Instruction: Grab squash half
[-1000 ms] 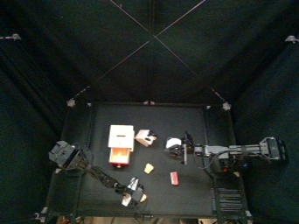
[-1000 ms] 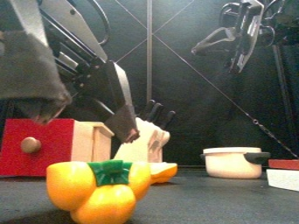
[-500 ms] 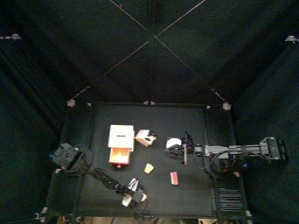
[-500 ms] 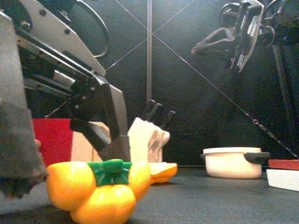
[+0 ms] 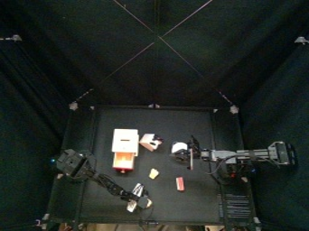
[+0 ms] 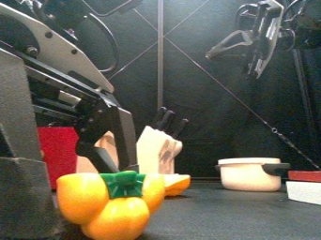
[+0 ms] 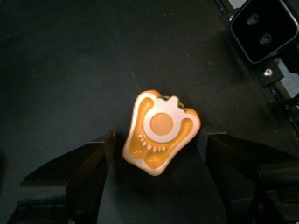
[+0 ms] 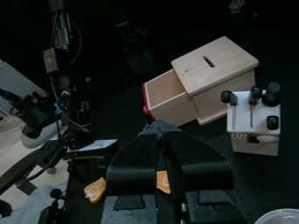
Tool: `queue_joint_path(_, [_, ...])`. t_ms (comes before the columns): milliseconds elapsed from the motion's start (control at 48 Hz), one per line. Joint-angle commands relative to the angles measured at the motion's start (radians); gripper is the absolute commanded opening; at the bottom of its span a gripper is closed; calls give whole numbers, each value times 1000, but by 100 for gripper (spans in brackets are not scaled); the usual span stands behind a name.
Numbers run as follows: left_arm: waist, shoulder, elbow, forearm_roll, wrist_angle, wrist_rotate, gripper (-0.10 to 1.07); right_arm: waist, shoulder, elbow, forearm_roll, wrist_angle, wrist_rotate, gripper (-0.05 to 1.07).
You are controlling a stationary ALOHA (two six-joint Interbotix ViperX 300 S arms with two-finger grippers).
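Observation:
The squash half [image 7: 162, 131] lies on the black table, orange-rimmed with a cream middle. In the front view [image 6: 111, 198] it is yellow-orange with a green stem, and in the top view [image 5: 136, 189] it is a small pale piece near the front edge. My left gripper [image 7: 162, 172] is open, with one jaw on each side of the squash half and nothing gripped. It also shows in the top view [image 5: 135, 198]. My right gripper [image 8: 158, 133] looks shut and empty. It hangs raised over the table's right middle [image 5: 193, 150].
A wooden box with a red drawer [image 5: 125, 150] stands at the left middle, and a pale block with black knobs [image 5: 150, 141] stands beside it. A white pot [image 6: 251, 173] stands at the right. A yellow wedge [image 5: 154, 172] and a red-pink block [image 5: 180, 183] lie mid-table.
My left gripper has come lower, and its jaws now stand around the squash half. The right arm has not moved.

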Motion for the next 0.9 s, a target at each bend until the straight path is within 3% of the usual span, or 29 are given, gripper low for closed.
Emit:
queue_joint_path(0, [3,-9,-25,3,2,0,99,-3,-5,-9,2,-9,-3,26])
queue_joint_path(458, [3,5,-46,11,3,0,84,-6,-5,-8,3,-9,-3,26])
queue_joint_path(875, [5,-89,-37,5,51,0,81,-6,-5,-6,5,-8,-3,26])
